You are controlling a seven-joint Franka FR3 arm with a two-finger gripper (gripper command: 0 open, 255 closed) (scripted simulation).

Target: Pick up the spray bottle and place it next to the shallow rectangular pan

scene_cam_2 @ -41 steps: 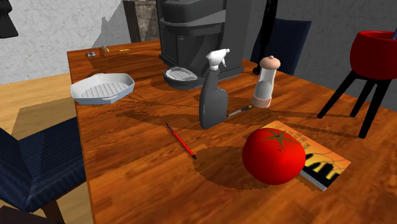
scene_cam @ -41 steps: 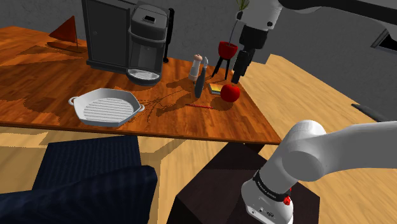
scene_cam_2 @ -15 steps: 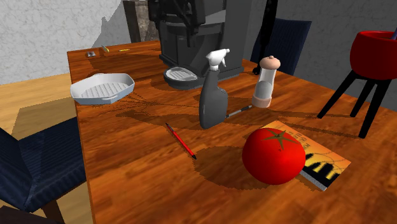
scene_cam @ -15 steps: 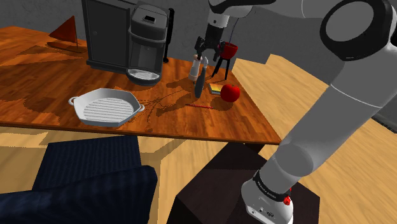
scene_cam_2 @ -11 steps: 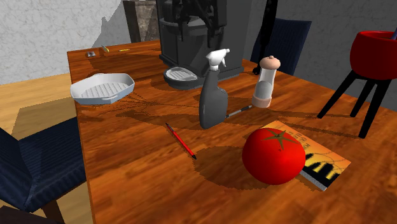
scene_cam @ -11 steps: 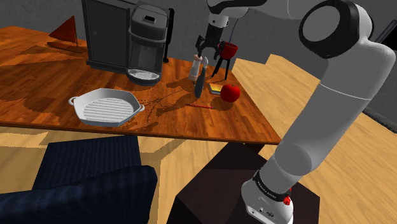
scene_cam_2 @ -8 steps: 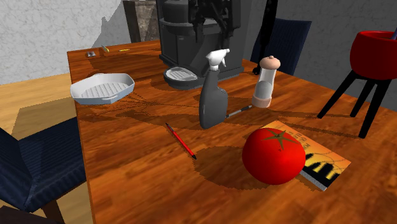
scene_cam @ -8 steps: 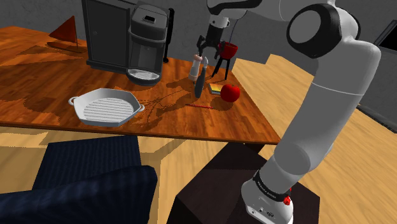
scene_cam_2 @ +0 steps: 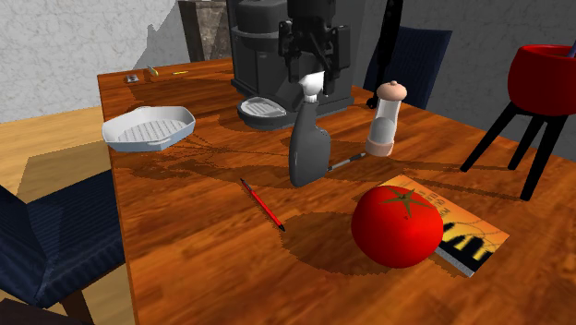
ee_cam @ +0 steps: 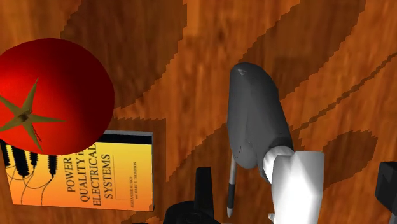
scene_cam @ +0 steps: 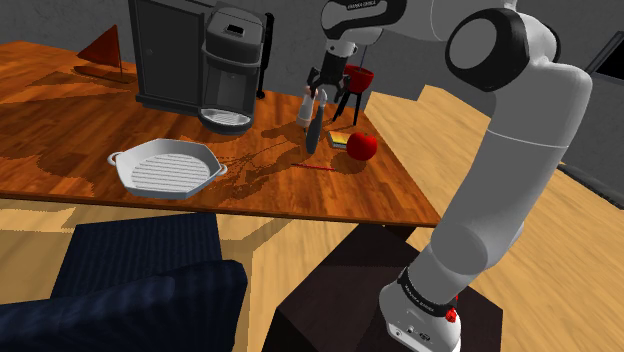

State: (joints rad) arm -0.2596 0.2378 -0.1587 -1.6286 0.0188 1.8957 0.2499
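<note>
On the wooden table [scene_cam_2: 198,254] the spray bottle [scene_cam_2: 309,152] stands upright on its base, so by my reading none of the task is done yet: no grasp, no lift, no carry. I have the gripper [scene_cam_2: 315,74] directly over the bottle with its black fingers [ee_cam: 203,189] spread apart. In the wrist view the bottle's white trigger head [ee_cam: 294,184] sits in the gap between them, with clear wood showing on either side, so nothing is held. From the second exterior view the fingertips look to be at about the level of the head, with the grey body wholly below them. The white ribbed pan [scene_cam: 168,168] lies well apart from the bottle, toward the shoulder view's left, in front of the coffee machine [scene_cam: 205,60]. What I judge is left is the whole sequence: come down a little, close on the head or neck, raise the bottle, take it across the table and set it down just beside the pan. A pepper mill [scene_cam_2: 386,118] stands just beside the bottle, and a red tomato [ee_cam: 51,95] rests on the table right beside a book [ee_cam: 89,172] nearby.
</note>
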